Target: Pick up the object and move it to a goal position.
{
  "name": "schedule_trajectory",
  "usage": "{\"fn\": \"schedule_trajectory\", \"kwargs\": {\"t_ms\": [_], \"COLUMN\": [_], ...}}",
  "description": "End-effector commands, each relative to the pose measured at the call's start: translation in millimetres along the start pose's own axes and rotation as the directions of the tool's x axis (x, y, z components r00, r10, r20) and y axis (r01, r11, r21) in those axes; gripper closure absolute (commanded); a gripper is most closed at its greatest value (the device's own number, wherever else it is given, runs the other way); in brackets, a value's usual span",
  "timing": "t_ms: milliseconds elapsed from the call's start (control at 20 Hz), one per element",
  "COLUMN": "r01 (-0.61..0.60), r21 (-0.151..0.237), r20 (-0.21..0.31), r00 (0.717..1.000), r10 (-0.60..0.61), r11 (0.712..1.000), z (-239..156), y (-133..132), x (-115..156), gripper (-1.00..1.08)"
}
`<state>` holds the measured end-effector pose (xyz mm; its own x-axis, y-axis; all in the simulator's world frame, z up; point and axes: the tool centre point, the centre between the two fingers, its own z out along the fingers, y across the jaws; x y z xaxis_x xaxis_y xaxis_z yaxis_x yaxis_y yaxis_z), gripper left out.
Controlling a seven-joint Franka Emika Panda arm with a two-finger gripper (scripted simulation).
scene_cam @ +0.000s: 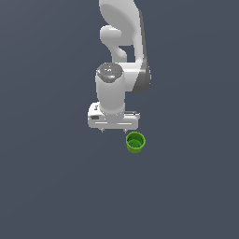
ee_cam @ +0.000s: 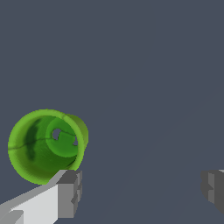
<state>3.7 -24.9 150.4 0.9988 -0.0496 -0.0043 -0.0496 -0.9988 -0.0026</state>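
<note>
The object, a small bright green cup [scene_cam: 135, 142], stands upright on the dark grey floor with its hollow facing up. In the wrist view the cup [ee_cam: 46, 144] fills a large area and its round base shows inside. My gripper [scene_cam: 113, 130] hangs well above the floor, a little to the exterior view's left of the cup. Its two fingers are spread wide in the wrist view, the gripper [ee_cam: 140, 192] open and holding nothing. One finger [ee_cam: 65, 194] overlaps the cup's rim in the picture; the cup sits outside the gap between the fingers.
The white arm [scene_cam: 122, 56] rises behind the gripper toward the top of the exterior view. A plain dark grey floor [scene_cam: 46, 186] surrounds everything; no other objects show.
</note>
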Motion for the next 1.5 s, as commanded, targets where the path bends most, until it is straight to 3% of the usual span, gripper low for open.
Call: {"fn": "schedule_trajectory", "kwargs": {"t_ms": [0, 800, 1150, 1450], "r01": [0.000, 0.043, 0.139, 0.270], "r21": [0.000, -0.002, 0.013, 0.026], "r20": [0.000, -0.007, -0.034, -0.076], "r00": [1.000, 0.999, 0.990, 0.961], "r10": [0.000, -0.043, -0.138, -0.267], "r11": [1.000, 0.999, 0.990, 0.962], "z": [0.0, 5.1, 12.8, 22.7], "y": [0.0, 4.3, -4.0, -15.8], "x": [0.0, 2.3, 5.3, 9.1], "gripper": [-0.20, -0.20, -0.20, -0.20]}}
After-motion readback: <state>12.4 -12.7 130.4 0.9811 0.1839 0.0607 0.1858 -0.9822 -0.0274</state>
